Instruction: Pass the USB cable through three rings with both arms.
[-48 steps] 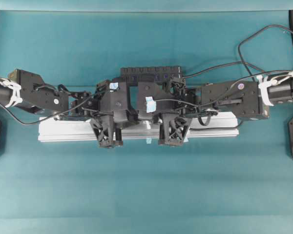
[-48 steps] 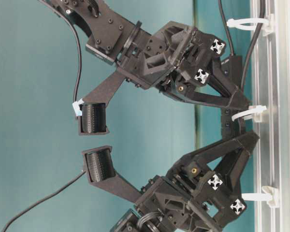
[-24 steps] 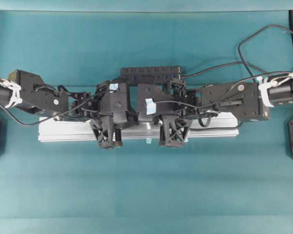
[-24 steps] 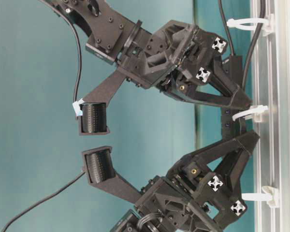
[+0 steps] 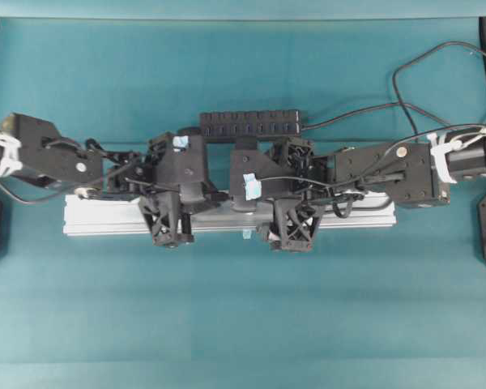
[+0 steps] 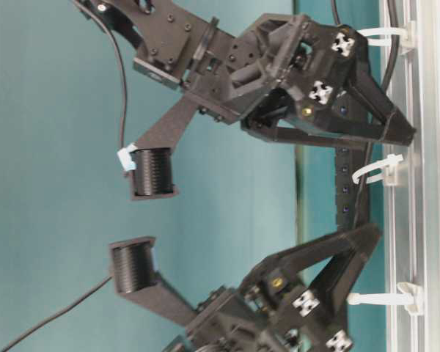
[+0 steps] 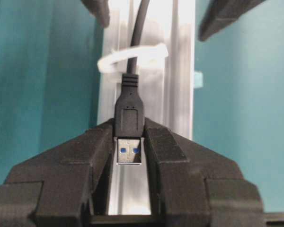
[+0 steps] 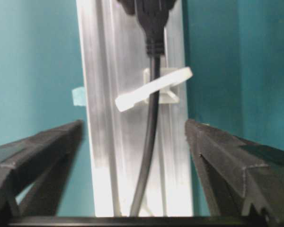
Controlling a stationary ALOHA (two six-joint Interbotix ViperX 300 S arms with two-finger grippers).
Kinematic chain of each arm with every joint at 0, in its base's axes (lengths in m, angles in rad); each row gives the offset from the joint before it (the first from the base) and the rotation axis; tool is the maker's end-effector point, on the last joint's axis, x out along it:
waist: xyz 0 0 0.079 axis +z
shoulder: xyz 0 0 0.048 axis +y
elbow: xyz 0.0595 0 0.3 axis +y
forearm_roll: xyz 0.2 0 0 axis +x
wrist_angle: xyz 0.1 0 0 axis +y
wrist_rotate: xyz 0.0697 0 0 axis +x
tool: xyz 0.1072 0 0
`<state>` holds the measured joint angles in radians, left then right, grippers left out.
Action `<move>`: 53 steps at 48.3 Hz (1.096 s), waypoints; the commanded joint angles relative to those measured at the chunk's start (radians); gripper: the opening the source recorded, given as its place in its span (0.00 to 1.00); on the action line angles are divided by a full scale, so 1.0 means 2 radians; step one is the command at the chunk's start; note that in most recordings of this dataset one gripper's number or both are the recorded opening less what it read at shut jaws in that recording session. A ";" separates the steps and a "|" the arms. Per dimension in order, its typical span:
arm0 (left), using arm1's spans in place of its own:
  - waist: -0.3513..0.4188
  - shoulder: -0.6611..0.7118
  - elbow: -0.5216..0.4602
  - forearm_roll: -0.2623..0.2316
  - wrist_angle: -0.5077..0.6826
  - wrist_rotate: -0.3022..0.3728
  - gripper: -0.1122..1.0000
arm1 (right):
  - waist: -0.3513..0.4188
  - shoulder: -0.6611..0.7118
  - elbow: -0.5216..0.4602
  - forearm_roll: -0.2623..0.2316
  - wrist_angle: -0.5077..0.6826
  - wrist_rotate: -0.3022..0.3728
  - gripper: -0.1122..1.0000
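Observation:
In the left wrist view my left gripper [image 7: 129, 137] is shut on the black plug of the USB cable [image 7: 129, 116], just past a white ring [image 7: 132, 56] that the cord runs through. From the right wrist, that cord [image 8: 150, 123] lies along the rail through the same ring [image 8: 154, 90], and my right gripper [image 8: 134, 125] stands wide open astride it, touching nothing. The table-level view shows all three rings [image 6: 385, 33] [image 6: 374, 170] [image 6: 381, 298] on the rail. From overhead, the left gripper [image 5: 166, 235] and right gripper [image 5: 292, 239] point down at the rail.
The long silver rail [image 5: 105, 219] lies across the middle of the teal mat. A black multi-port hub [image 5: 251, 123] sits just behind both arms. Loose arm wires [image 5: 405, 81] loop at the back right.
My right gripper has opened wide and let go of the cord. My left gripper, still on the plug, has moved left, widening the gap between the two grippers.

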<state>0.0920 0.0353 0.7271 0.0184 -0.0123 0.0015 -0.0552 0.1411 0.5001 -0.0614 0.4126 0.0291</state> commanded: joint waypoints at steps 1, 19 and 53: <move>-0.002 -0.023 -0.003 0.002 0.011 0.000 0.29 | -0.002 -0.012 -0.006 -0.002 -0.005 -0.002 0.94; -0.019 -0.076 -0.004 0.002 0.032 -0.002 0.29 | -0.014 -0.041 -0.002 -0.005 -0.009 -0.004 0.90; -0.020 -0.100 -0.005 0.002 0.059 -0.001 0.29 | -0.010 -0.021 -0.006 -0.005 -0.136 0.000 0.81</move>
<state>0.0583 -0.1473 0.7332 0.0199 0.1089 -0.0015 -0.0813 0.0951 0.5031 -0.0752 0.1718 0.0276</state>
